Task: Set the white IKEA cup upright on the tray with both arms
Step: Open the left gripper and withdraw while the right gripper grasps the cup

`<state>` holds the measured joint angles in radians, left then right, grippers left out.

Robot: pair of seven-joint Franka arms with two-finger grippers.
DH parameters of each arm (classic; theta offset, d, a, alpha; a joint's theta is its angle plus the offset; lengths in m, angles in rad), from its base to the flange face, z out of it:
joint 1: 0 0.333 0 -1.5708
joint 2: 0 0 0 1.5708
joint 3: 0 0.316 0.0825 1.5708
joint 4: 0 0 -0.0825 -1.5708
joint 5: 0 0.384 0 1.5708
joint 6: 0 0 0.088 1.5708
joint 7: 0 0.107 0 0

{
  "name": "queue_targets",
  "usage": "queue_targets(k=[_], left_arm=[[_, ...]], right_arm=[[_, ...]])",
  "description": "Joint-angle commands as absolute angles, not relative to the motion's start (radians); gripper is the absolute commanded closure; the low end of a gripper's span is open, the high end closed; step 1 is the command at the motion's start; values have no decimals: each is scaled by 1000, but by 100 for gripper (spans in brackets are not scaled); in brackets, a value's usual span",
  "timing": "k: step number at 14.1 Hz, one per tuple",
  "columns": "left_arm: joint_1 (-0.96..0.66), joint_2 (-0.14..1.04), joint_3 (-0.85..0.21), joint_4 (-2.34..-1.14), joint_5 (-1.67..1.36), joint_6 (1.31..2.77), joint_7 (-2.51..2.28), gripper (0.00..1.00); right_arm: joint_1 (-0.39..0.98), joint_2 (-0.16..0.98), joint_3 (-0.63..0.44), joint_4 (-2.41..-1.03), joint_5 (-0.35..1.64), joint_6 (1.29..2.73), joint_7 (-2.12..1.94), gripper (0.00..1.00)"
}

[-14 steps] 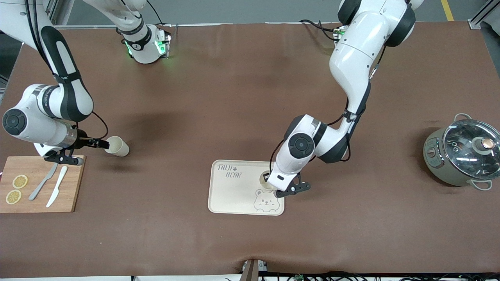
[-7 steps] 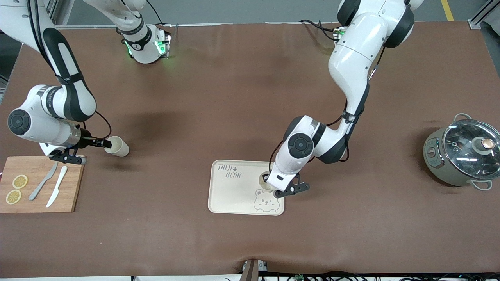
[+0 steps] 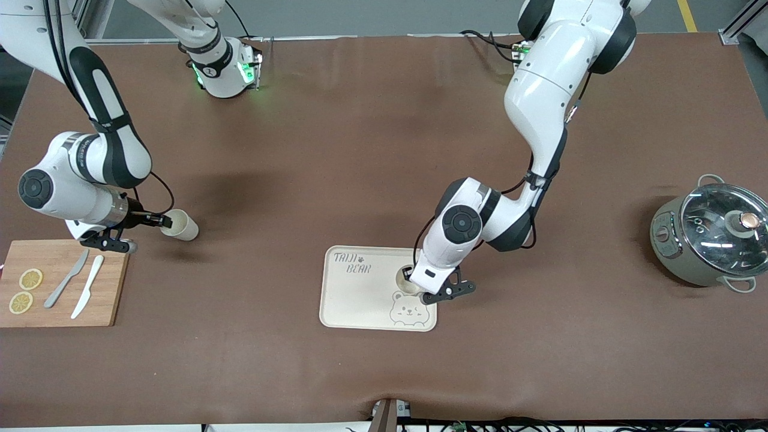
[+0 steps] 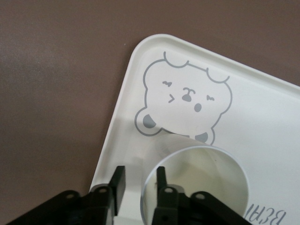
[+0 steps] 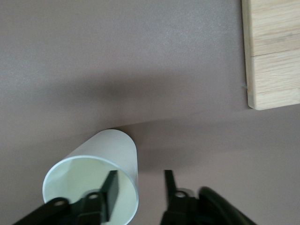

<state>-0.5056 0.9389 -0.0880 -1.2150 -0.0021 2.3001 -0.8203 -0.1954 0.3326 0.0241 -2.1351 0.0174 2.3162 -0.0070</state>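
White cup [image 3: 407, 279] stands upright on the tray [image 3: 360, 300], just above the bear drawing [image 3: 409, 310] and near the tray's edge toward the left arm's end of the table. Left gripper [image 4: 140, 180] straddles this cup's rim, one finger inside and one outside, parted slightly, with a sliver of tray showing between the outer finger and the wall. Cutting board [image 3: 102, 294], with knives [image 3: 78, 287] and lemon slices [image 3: 25, 290], lies well apart from the tray toward the right arm's end. Second cup [image 3: 182, 226] stands upright farther from the front camera than the tray, toward that same end. Right gripper [image 5: 139, 180] is about half open across its rim, gripping nothing. Lidded pot [image 3: 711, 237] stands toward the left arm's end.
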Motion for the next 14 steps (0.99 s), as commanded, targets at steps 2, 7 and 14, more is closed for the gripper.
queue_targets(k=[2, 7, 14], left_arm=[[-509, 936, -81, -1212, 6, 2315, -819, 0], [-503, 902, -81, -1209, 6, 2303, -825, 0], [-467, 657, -80, -1212, 9, 1943, -769, 0]], right_arm=[[-206, 333, 35, -2146, 29, 2336, 2, 82], [-199, 331, 38, -2141, 29, 2327, 2, 100], [-164, 314, 43, -2068, 29, 2226, 2, 100]])
